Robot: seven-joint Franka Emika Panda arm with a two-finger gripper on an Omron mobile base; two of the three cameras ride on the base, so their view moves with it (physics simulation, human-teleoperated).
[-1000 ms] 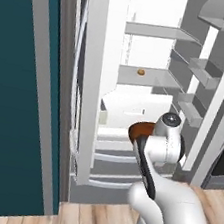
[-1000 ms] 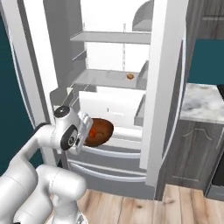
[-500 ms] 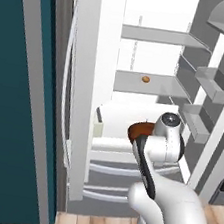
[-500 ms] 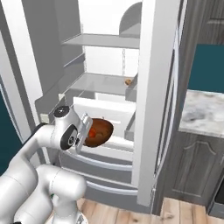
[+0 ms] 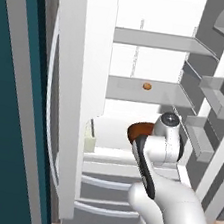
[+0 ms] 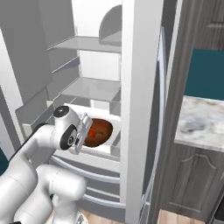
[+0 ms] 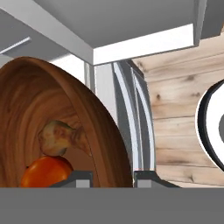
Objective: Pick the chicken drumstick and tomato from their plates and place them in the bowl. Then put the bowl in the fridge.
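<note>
I hold the brown wooden bowl (image 5: 140, 129) at the front of the open fridge (image 5: 144, 38), just above its lower drawers. My gripper (image 7: 113, 177) is shut on the bowl's rim, one finger inside and one outside. In the hand view the bowl (image 7: 61, 109) is tipped on its side in the picture, with the pale brown chicken drumstick (image 7: 59, 136) and the red-orange tomato (image 7: 46, 170) lying inside. From the right base view the bowl (image 6: 100, 131) sits just past my hand, a spot of red showing within. The plates are out of view.
A small orange-brown item (image 5: 147, 86) lies on a middle fridge shelf. Door racks (image 5: 214, 95) stand to the right, the other door (image 5: 73, 78) to the left. White drawers (image 5: 106, 184) lie below the bowl. A marble counter (image 6: 203, 118) over dark cabinets flanks the fridge.
The whole picture has shifted and the fridge looms larger: the base has driven closer. The bowl stays in my grip, now nearer the fridge's interior.
</note>
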